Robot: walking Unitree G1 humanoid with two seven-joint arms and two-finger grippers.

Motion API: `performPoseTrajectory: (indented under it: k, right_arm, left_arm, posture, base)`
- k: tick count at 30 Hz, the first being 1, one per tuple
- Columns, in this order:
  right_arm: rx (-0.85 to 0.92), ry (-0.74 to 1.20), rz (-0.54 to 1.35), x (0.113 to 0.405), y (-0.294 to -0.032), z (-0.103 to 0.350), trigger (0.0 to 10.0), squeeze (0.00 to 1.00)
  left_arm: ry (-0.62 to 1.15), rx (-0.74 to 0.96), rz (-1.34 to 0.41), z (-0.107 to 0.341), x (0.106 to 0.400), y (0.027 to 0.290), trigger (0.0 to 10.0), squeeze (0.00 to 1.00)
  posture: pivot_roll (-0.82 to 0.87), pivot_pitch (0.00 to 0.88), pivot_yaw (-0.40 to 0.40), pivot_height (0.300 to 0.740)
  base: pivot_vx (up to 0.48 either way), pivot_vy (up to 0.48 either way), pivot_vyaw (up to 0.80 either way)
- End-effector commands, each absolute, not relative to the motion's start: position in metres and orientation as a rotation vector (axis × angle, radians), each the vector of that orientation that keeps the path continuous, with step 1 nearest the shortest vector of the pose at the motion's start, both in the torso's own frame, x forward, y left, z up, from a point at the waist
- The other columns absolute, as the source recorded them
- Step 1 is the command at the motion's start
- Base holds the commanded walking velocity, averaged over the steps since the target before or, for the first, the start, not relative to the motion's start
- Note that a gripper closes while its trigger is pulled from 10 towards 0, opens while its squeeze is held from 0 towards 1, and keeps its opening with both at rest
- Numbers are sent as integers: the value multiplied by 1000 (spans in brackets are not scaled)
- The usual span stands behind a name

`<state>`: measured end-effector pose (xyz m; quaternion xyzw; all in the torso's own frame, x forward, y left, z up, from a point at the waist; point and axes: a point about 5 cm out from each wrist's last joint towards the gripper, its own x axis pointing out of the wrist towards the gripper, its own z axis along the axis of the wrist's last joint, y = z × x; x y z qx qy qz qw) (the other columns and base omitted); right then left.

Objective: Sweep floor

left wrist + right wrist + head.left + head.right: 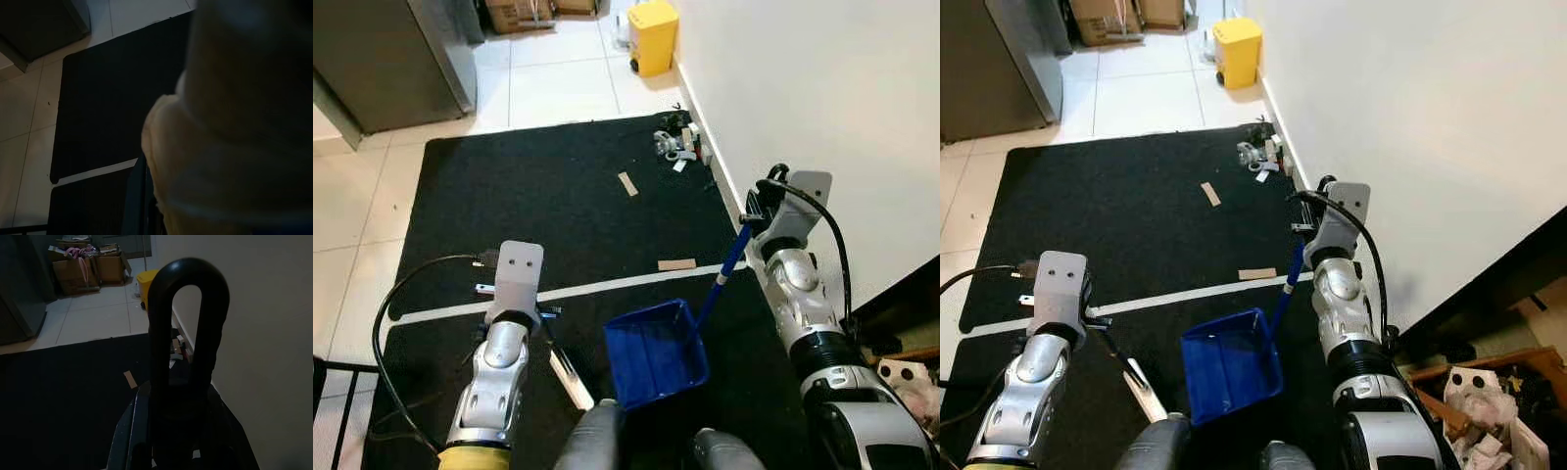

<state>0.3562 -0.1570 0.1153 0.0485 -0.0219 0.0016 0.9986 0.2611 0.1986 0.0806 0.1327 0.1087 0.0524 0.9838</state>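
I see a large black mat [558, 206], flat and matte, crossed by a white stripe, lying on glossy pale floor tiles [553, 78] beside a smooth white wall [822, 88]. A yellow bin [652, 36] stands at the wall. The blue plastic dustpan [656, 352] rests on the mat; my right gripper [754, 217] is clamped on its looped black handle. My left gripper [524, 318] grips a pale brush handle [572, 378]. Cardboard scraps [676, 264] and small debris [675, 145] lie on the mat.

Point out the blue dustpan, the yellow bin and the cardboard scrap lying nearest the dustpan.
blue dustpan [654, 354], left eye view, inside of its tray.
yellow bin [653, 34], left eye view, its front wall.
cardboard scrap [676, 264], left eye view, middle of the strip.
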Motion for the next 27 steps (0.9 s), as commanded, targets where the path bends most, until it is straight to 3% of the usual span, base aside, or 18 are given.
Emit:
performPoseTrajectory:
  k: [1, 6, 27]
  right_arm:
    - [113, -79, -2, 357, -157, 120, 10000, 0]
    - [114, -79, -2, 357, -157, 120, 10000, 0]
    - [115, -76, -12, 356, -160, 120, 10000, 0]
  left_arm:
    - [215, 284, 126, 82, 261, 203, 10000, 0]
    - [216, 291, 140, 82, 261, 206, 10000, 0]
    - [224, 294, 145, 81, 261, 206, 10000, 0]
  posture:
    - [75, 98, -3, 740]
    - [77, 100, -3, 740]
    - [75, 109, -2, 740]
  base:
    - [0, 0, 0]
    - [161, 0, 0]
    - [355, 0, 0]
